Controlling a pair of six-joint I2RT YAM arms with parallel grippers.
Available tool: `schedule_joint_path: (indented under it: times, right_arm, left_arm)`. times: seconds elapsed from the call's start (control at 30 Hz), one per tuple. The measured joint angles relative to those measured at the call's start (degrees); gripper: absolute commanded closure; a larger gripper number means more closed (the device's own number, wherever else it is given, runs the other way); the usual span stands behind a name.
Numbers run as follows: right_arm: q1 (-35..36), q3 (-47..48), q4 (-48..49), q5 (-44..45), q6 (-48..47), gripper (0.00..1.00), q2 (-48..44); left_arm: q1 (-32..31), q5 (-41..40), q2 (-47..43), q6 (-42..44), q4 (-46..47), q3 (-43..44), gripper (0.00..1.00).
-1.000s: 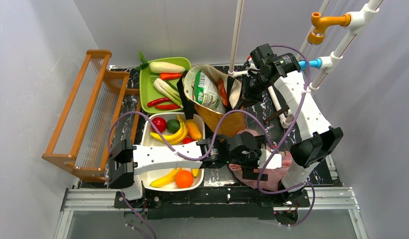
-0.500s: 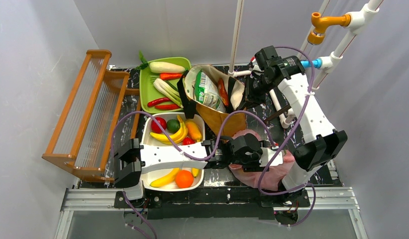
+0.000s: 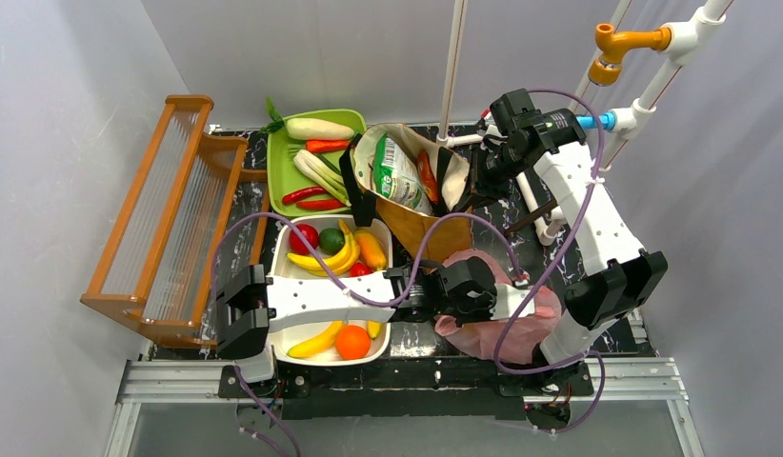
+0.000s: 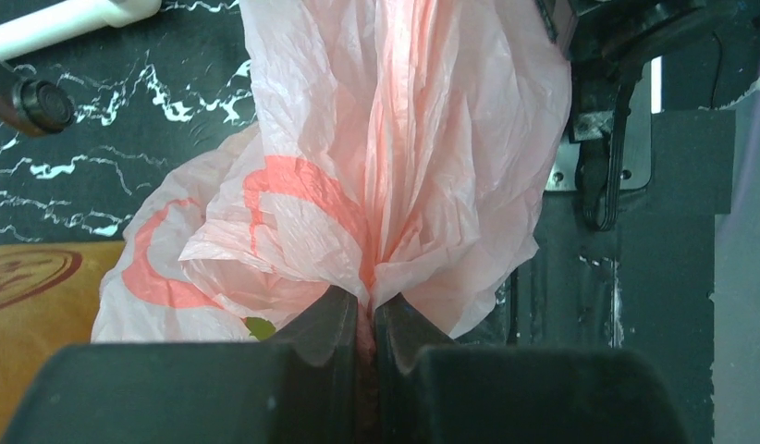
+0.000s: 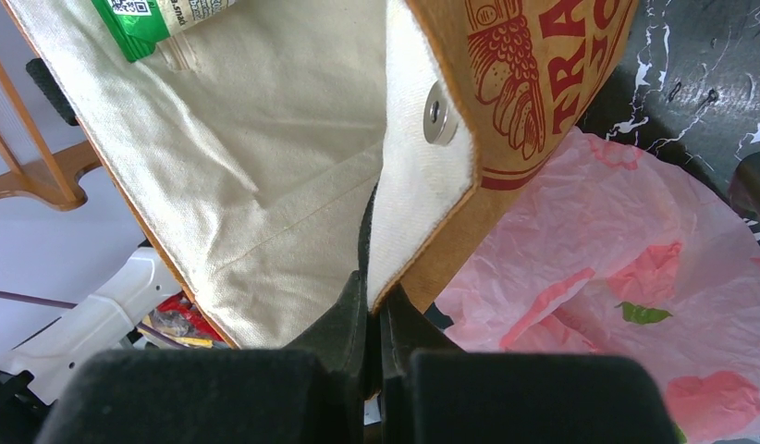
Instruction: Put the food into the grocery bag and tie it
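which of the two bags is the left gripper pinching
The thin pink grocery bag, its plastic bunched in the shut left gripper. The stiff brown paper bag is the other one: the right gripper clamps its rim.

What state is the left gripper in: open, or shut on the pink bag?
Shut on the grocery bag: left gripper jaws pinch its gathered pink film.

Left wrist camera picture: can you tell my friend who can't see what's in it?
The left pincer is shut on a gathered fold of the pink grocery bag, crumpled over a black marbled table. A brown bag shows at left.
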Motion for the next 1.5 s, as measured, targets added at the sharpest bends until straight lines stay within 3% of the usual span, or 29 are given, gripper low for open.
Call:
schedule_joint_path:
  times: [0.6, 1.03, 1.27, 1.5]
  right_arm:
    - [0.0, 0.0, 0.1, -0.6, 0.0, 0.99, 0.0]
    - [-0.2, -1.8, 1.0, -1.3, 0.0, 0.99, -0.5]
    - [-0.3, -2.1, 1.4, -1.5, 0.0, 0.99, -0.7]
    - [-0.3, -2.1, 1.4, -1.5, 0.2, 0.99, -0.7]
  left_arm:
    - [0.1, -7.8, -19.4, -3.2, -14.3, 1.7, 1.00]
    - [0.3, -18.1, -24.2, 1.0, -22.3, 14.9, 1.00]
    - [1.4, -22.0, -24.2, 6.2, -22.2, 24.3, 1.00]
    - [8.2, -23.8, -23.9, 9.7, -15.6, 25.3, 1.00]
